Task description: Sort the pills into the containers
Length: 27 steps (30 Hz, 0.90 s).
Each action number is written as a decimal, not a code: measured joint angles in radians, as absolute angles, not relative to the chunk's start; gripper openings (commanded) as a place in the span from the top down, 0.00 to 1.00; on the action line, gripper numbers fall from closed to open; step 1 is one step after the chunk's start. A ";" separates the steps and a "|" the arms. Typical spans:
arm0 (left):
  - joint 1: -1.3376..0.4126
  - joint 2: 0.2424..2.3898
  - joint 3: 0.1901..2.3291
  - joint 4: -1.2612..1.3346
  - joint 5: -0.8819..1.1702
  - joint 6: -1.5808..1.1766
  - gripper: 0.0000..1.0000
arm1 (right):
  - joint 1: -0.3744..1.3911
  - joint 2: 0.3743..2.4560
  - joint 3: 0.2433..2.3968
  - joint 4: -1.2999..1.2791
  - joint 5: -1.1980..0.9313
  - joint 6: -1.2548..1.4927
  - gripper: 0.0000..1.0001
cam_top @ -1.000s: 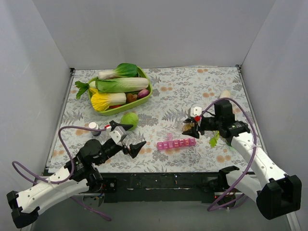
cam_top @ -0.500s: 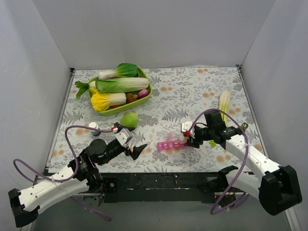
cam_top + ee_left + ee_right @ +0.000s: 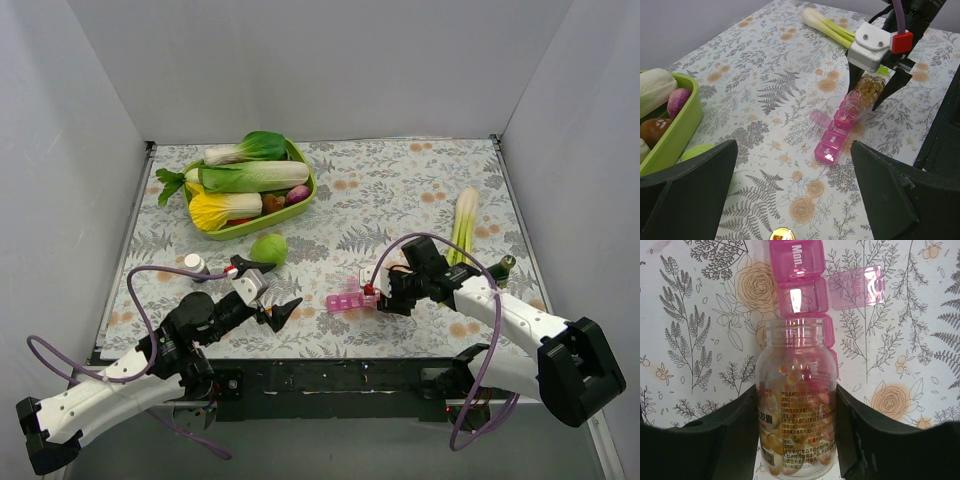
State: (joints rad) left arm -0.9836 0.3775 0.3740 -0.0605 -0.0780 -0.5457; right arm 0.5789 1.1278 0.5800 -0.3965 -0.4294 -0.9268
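Observation:
The pink pill-box strip (image 3: 799,277) lies on the flowered table, one lid (image 3: 857,287) flipped open; it also shows in the top view (image 3: 346,301) and the left wrist view (image 3: 836,136). My right gripper (image 3: 796,396) is shut on a clear bottle (image 3: 795,410) of amber pills (image 3: 790,374). The bottle is uncapped and tipped, its mouth over the strip's cells. In the top view the right gripper (image 3: 384,296) sits at the strip's right end. My left gripper (image 3: 272,290) is open and empty, left of the strip, jaws wide apart (image 3: 795,200).
A green oval bowl (image 3: 306,192) of vegetables stands at the back left, with a green round vegetable (image 3: 269,247) in front of it. A pale leek (image 3: 463,222) lies at the right. A small white cap (image 3: 193,262) lies near the left arm.
My right gripper has lowered the bottle to the pill-box strip's right end. The left gripper has stayed open with only a small shift.

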 measured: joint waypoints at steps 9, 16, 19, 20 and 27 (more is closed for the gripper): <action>-0.984 0.362 0.374 -0.063 -0.078 -0.543 0.02 | 0.628 1.187 0.624 -0.425 -0.345 -0.914 0.99; -0.984 0.358 0.374 -0.073 -0.077 -0.542 0.02 | 0.662 1.214 0.668 -0.453 -0.296 -0.908 0.99; -0.984 0.358 0.374 -0.076 -0.077 -0.542 0.02 | 0.671 1.230 0.678 -0.464 -0.281 -0.905 0.99; -0.984 0.358 0.374 -0.076 -0.077 -0.541 0.02 | 0.675 1.234 0.680 -0.467 -0.274 -0.904 0.99; -0.984 0.353 0.374 -0.076 -0.073 -0.539 0.02 | 0.699 1.254 0.699 -0.496 -0.234 -0.896 0.99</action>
State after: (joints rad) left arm -0.9836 0.3531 0.3740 -0.0761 -0.0734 -0.5388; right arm 0.6991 1.2541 0.6994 -0.4965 -0.2337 -0.8963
